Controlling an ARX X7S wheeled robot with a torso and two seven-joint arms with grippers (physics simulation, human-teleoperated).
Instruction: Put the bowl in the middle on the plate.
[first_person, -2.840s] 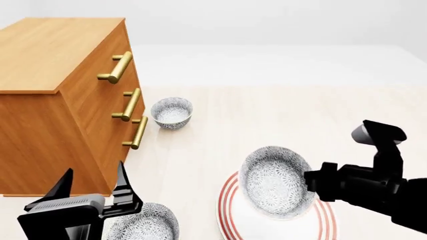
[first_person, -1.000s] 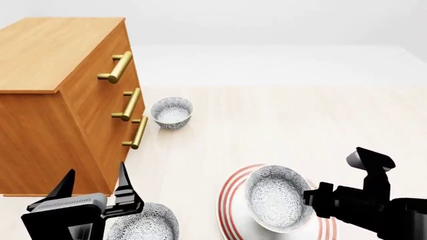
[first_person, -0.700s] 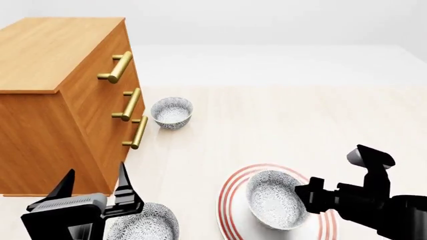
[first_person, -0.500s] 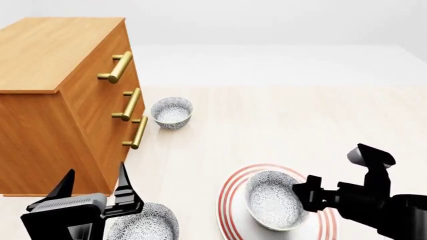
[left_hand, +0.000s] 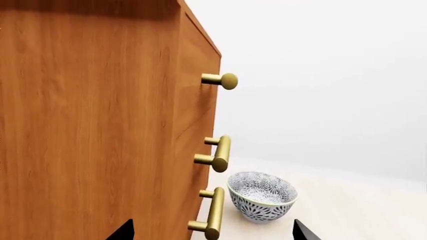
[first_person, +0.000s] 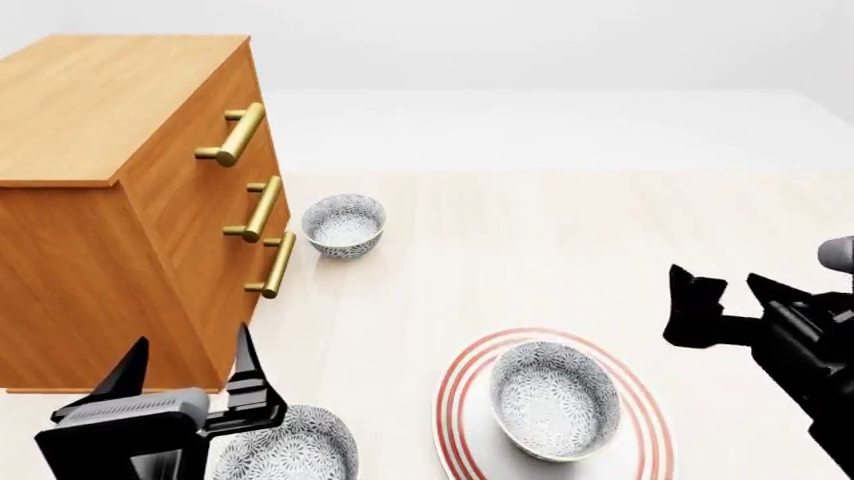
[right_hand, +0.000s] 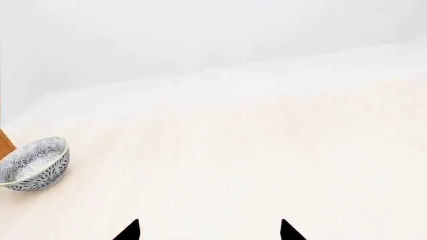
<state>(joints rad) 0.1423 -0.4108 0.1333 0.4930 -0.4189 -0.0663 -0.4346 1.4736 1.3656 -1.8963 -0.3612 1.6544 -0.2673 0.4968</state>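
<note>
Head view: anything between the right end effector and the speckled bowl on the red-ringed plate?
Nothing. In the head view the open right end effector is apart from the small speckled ceramic bowl on the red-ringed white plate; between them only the plate's rim and bare pale tabletop.

A tall wooden chest of drawers (first_person: 120, 190) with a warm orange-brown grain stands at the left of the pale, light-wood tabletop (first_person: 534, 250), its drawer front turned toward the middle of the surface. Three brass bar handles (first_person: 254, 208) run down that front, one above another; the left wrist view shows them from the side, each on short posts (left_hand: 217, 152). Just beside the lowest handle sits a small white bowl with a dense blue-grey speckled pattern (first_person: 343, 225), upright on the table, close to the chest but apart from it. A second bowl of the same pattern (first_person: 287, 448) lies at the near edge of the head view, close to the chest's front corner and partly hidden. Behind the table is a plain whitish backdrop.
</note>
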